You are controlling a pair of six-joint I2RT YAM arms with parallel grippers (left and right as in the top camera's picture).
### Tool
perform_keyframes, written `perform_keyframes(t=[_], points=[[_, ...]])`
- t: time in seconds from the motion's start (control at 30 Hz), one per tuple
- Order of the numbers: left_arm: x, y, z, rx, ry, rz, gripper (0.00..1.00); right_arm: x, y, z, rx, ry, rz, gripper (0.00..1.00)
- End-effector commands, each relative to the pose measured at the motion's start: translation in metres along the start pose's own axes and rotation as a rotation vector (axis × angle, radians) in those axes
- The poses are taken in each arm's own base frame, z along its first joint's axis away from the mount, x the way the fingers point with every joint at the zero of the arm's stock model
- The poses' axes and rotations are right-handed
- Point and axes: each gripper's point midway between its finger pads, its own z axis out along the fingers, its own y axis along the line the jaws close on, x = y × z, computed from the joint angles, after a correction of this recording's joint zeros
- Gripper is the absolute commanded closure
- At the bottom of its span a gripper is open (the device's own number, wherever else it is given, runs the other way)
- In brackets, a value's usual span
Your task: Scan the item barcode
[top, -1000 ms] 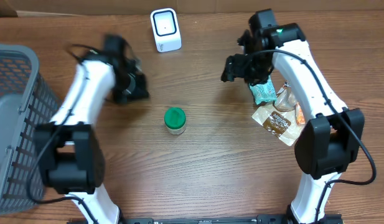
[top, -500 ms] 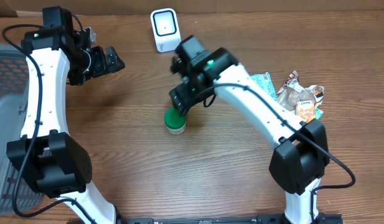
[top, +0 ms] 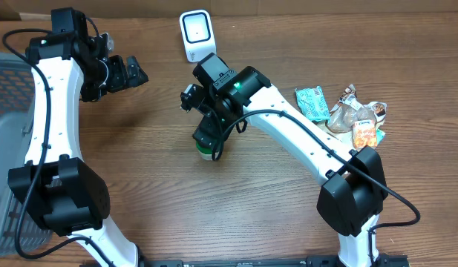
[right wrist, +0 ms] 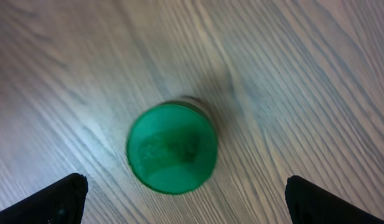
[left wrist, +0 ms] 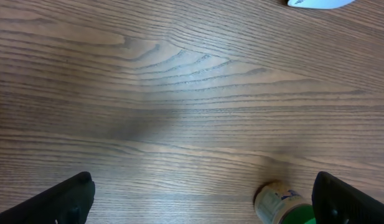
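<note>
1. Right gripper (top: 207, 142) has come down over the green-lidded jar (top: 209, 155), hiding most of it; left gripper (top: 132, 73) has risen.
2. Overhead: we list the jar upright mid-table, in front of the white scanner (top: 197, 35) and apart from it. Grey basket (top: 10, 96) at the left edge, nothing seen in the part showing. Snack packets (top: 340, 111) lie loose at the right.
3. Left wrist: jaws spread wide over bare wood, holding nothing; jar at lower right.
4. Right wrist: jaws spread wide, straddling the jar without touching. Lid on, contents hidden; lid slightly off-centre.
5. We judge: centre first, sink below the lid, pinch the body, leave the label uncovered.
</note>
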Motion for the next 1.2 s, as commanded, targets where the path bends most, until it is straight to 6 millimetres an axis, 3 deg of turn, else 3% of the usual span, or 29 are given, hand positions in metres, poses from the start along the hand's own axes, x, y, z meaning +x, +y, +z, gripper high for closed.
perform_keyframes(t=[0.0,0.4,0.73,1.17], points=[[-0.005,0.004,-0.006,-0.011,-0.02,0.007,0.01,-0.01,0.008,-0.015,-0.027,-0.062,-0.072,0.0],[-0.005,0.004,-0.006,-0.011,-0.02,0.007,0.0,-0.009,0.012,0.006,-0.047,-0.032,-0.077,0.0],[-0.005,0.004,-0.006,-0.011,-0.019,0.007,0.0,-0.014,0.023,0.009,-0.047,-0.034,-0.106,0.0],[-0.005,0.004,-0.006,-0.011,-0.02,0.007,0.01,-0.013,0.018,0.01,-0.019,-0.026,-0.089,0.0]])
